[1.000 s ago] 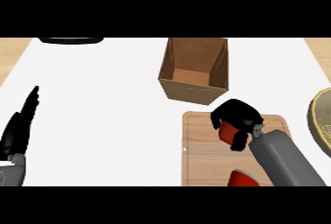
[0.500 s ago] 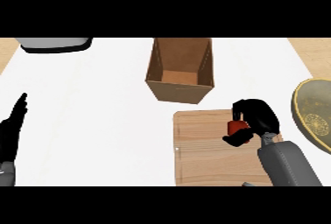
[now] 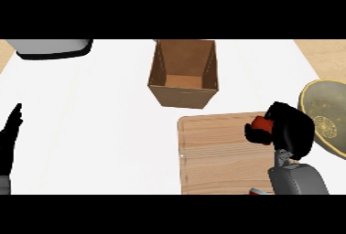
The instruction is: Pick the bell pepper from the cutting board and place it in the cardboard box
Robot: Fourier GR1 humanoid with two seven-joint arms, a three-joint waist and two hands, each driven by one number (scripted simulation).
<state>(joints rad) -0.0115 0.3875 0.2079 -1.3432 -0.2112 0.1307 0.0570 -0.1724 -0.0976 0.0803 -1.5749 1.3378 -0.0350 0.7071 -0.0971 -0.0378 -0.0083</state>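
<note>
The black right hand [image 3: 289, 130] is curled around the red bell pepper [image 3: 261, 122], of which only a small part shows between the fingers. Hand and pepper sit over the upper right corner of the light wooden cutting board [image 3: 219, 157]. I judge that the grasp is done, but I cannot tell if the pepper is already lifted off the wood.

The open brown cardboard box [image 3: 184, 73] stands at about 11 o'clock from the hand, well apart, and nothing shows inside it. So the carrying and the release are left (the larger part of the task).

The black left hand [image 3: 9, 144] rests at the 9 o'clock edge, fingers straight and holding nothing.
</note>
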